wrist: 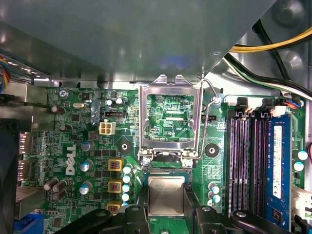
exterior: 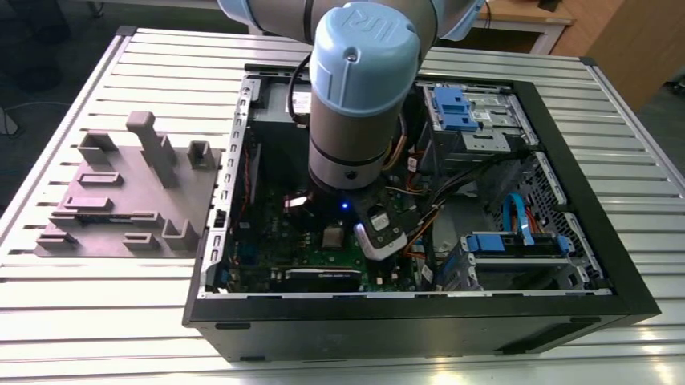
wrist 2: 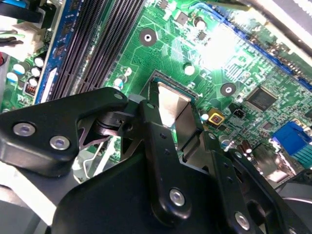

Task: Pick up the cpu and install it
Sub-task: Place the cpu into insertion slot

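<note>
Clamped narrow with the pincer (wrist: 166,207) on two opposite edges of the cpu (wrist: 166,191). Held flat, silver top up, square, no longer axis, just beside the open load plate (wrist: 169,87). Down inside the open computer case (exterior: 428,321), over its motherboard (wrist: 73,141); grey fixture (exterior: 128,200) outside, on the exterior view's left.

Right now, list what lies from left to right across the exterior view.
Grey fixture with upright blocks → computer case's left wall → robot arm reaching down into the case → blue drive bracket → case's right wall.
</note>
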Tool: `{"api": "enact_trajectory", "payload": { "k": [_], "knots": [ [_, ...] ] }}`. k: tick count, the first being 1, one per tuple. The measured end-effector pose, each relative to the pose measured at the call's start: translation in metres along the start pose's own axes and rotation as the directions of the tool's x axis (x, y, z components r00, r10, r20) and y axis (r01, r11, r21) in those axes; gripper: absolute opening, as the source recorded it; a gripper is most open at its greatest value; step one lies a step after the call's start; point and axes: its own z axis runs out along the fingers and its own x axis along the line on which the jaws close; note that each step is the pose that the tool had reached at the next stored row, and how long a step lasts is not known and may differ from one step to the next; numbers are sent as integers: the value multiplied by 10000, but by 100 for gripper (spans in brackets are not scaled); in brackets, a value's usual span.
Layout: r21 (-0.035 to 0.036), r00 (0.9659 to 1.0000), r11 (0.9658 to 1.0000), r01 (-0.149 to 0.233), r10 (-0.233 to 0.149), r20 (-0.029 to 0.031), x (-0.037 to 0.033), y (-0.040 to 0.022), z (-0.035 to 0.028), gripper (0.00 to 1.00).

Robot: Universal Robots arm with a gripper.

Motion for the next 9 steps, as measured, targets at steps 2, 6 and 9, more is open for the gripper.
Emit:
{"api": "enact_trajectory", "payload": {
  "k": [2, 6, 9],
  "knots": [
    [-7, 10000, 10000, 0, 0, 1, 0, 0, 9, 39],
    [-7, 10000, 10000, 0, 0, 2, 0, -1, 15, 39],
    [-8, 10000, 10000, 1, -1, 2, 0, 0, 16, 39]
  ]
}}
